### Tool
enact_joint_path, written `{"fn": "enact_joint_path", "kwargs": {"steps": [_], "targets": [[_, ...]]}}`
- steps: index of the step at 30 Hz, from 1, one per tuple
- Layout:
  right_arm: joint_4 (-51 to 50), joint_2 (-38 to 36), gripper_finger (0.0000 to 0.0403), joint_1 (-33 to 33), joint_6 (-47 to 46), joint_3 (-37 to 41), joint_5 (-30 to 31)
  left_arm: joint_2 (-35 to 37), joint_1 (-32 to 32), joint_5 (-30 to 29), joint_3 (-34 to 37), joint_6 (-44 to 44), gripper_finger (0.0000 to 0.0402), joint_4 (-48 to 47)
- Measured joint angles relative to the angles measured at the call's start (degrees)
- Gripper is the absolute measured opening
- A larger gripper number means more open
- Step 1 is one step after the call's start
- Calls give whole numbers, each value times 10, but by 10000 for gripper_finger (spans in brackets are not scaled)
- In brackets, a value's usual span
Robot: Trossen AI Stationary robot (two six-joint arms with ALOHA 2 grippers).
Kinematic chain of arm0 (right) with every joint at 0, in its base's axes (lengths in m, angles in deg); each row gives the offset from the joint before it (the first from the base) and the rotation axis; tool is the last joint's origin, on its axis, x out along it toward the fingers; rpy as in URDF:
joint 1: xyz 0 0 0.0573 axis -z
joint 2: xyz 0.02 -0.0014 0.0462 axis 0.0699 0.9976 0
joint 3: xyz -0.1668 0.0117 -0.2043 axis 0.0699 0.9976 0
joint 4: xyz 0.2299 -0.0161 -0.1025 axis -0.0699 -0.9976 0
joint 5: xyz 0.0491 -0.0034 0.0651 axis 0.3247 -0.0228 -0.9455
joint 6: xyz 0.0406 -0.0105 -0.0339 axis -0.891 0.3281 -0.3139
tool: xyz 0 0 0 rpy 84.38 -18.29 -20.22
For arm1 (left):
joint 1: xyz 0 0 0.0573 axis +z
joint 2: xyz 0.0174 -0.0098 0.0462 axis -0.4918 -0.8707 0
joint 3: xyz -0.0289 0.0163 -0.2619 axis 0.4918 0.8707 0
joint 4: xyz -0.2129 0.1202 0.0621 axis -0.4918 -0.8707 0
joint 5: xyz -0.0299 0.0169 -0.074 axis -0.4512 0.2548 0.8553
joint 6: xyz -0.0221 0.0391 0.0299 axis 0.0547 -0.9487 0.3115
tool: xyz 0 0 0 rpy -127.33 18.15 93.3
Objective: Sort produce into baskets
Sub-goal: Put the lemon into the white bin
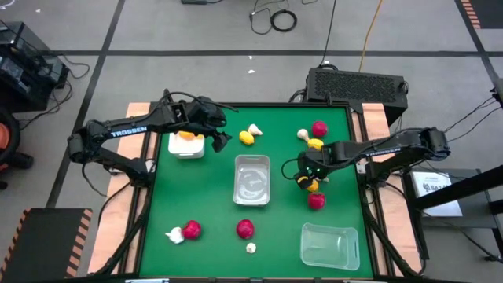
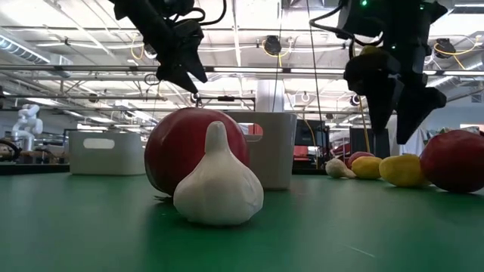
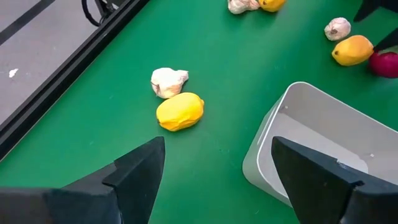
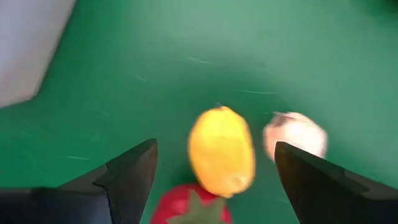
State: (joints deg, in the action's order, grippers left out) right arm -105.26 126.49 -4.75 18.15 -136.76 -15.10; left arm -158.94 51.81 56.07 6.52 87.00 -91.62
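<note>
The right end effector (image 4: 214, 180) hangs with fingers apart above a lemon (image 4: 222, 151) beside the central grey basket (image 1: 252, 179); centre the fingers over it, clear of the strawberry (image 4: 189, 208) and garlic (image 4: 295, 138) alongside. The left end effector (image 3: 217, 171) waits apart near the white basket (image 3: 311, 146).

Floor (image 1: 196, 71): grey concrete, marked with dark lines.
Cables (image 1: 275, 17): black loops lying on the floor beyond the counter; an orange lead (image 1: 369, 31) runs beside them.
Black box (image 1: 357, 85): vented case on the floor at the counter's far edge.
Counter (image 1: 212, 212): green surface, pale wooden side rails.
Ceiling (image 2: 76, 45): white beams and pipes, strip lights, hall-like room.
Hazard tape (image 1: 78, 236): orange-black stripes, near corner.
</note>
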Motion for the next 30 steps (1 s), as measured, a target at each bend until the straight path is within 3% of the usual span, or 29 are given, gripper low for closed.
{"fn": "enact_joint_path", "kwargs": {"steps": [12,26,30], "targets": [[33,3,313,-36,-29,29,25,0,0,0,0,0,302,5],[48,96,313,-58,-30,30,28,0,0,0,0,0,302,5],[55,103,294,-61,-28,30,27,0,0,0,0,0,302,5]]}}
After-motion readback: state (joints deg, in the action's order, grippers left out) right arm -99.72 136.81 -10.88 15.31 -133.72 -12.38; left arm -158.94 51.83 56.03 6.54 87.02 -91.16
